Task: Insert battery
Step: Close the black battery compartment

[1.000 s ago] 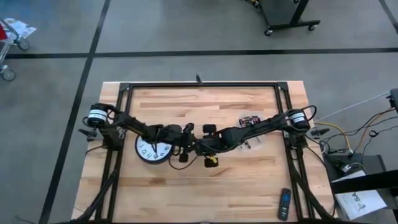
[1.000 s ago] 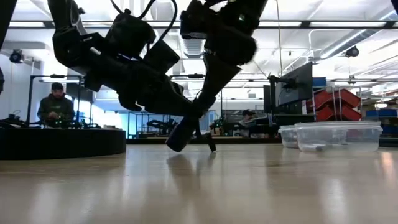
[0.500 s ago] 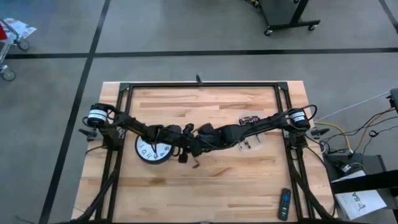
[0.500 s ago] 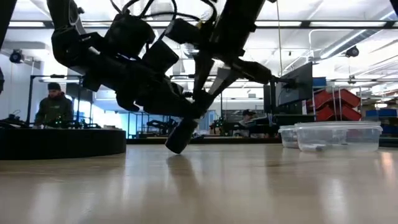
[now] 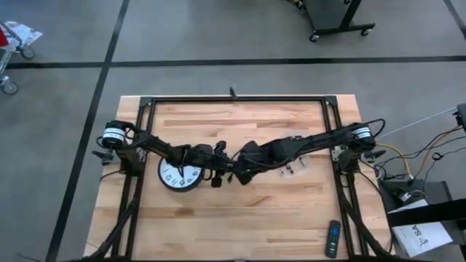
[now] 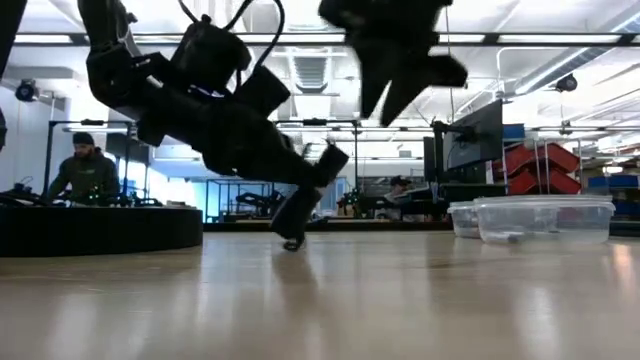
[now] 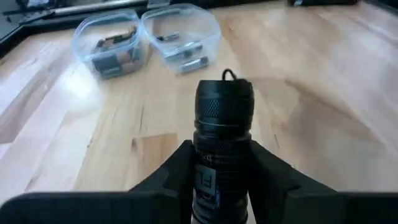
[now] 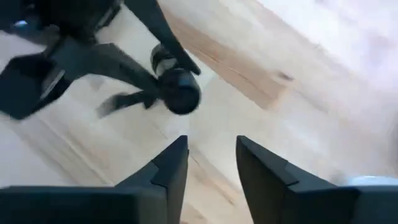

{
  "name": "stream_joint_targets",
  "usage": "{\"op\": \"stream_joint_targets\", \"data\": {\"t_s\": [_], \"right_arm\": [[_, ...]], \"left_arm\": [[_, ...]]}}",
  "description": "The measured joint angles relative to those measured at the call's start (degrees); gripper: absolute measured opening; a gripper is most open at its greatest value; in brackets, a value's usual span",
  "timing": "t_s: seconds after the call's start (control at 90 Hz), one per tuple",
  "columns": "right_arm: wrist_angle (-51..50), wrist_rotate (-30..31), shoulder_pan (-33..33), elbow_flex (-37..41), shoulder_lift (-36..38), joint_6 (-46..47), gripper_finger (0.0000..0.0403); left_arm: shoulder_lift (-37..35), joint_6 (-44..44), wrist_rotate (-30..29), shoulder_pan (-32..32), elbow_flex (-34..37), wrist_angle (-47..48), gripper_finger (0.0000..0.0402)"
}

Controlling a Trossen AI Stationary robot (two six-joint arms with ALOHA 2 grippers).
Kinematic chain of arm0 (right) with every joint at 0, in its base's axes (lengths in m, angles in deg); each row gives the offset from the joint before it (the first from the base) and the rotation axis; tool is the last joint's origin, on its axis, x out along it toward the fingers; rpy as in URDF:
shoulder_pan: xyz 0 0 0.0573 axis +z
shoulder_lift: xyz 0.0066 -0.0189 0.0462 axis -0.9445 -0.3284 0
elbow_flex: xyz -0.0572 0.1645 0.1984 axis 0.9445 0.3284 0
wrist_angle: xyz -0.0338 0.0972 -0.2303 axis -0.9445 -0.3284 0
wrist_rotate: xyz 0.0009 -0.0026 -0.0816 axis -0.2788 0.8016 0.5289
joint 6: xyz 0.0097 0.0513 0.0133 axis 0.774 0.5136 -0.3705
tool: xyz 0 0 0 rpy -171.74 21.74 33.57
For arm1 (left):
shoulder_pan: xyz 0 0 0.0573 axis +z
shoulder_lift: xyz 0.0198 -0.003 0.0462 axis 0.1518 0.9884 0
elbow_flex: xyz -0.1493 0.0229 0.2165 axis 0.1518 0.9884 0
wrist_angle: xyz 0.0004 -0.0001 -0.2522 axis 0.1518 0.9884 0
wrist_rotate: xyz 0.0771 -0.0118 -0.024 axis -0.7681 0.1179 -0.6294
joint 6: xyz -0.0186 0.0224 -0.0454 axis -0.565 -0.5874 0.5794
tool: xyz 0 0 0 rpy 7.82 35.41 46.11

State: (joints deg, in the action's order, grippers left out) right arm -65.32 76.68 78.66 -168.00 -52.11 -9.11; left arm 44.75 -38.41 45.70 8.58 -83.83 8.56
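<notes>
The left gripper (image 7: 219, 171) is clamped on a black flashlight (image 7: 222, 124), its label unreadable. The right gripper (image 8: 211, 158), fingers apart, hovers just beside it.

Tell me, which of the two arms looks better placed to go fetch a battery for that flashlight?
Probably the right. The left gripper is shut on the flashlight, so it is busy. The right gripper is open, holds nothing, and its arm reaches in from the side where the clear battery tubs sit.

Both arms reached toward mid-counter. The left pincer (image 7: 219, 171) was clamped, tilted downward. Just beside it the right pincer (image 8: 211, 163) hung higher, fingers (image 8: 173, 165) parted, holding nothing.
</notes>
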Motion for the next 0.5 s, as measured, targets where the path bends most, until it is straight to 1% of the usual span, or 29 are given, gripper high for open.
{"op": "stream_joint_targets", "data": {"t_s": [0.067,0.2,0.244,0.311,0.389,0.444,0.5], "right_arm": [[-5.4,1.1,0.0,0.2,2.9,-5.5,0.0147],[-9.1,3.8,2.0,1.4,8.2,-20.2,0.0170],[-8.8,6.7,2.6,2.1,9.6,-23.5,0.0174],[-8.7,13.1,2.8,3.3,11.5,-27.6,0.0177],[-8.0,19.0,2.8,5.3,13.0,-32.0,0.0177],[-6.9,21.4,2.8,7.0,13.7,-33.8,0.0174],[-5.0,22.0,2.8,8.5,13.9,-36.1,0.0170]], "left_arm": [[0.0,-0.4,0.5,-0.1,0.0,0.0,0.0089],[0.0,-2.8,0.4,-0.1,0.0,-0.4,0.0089],[0.0,-3.8,0.5,-0.2,0.0,-0.4,0.0089],[0.0,-4.9,0.5,-0.2,0.0,-0.8,0.0089],[0.0,-7.8,0.6,-0.2,-0.1,-0.8,0.0089],[0.0,-10.4,0.6,-0.2,-1.0,0.4,0.0089],[0.0,-13.2,0.3,-0.1,-3.1,3.7,0.0089]]}}
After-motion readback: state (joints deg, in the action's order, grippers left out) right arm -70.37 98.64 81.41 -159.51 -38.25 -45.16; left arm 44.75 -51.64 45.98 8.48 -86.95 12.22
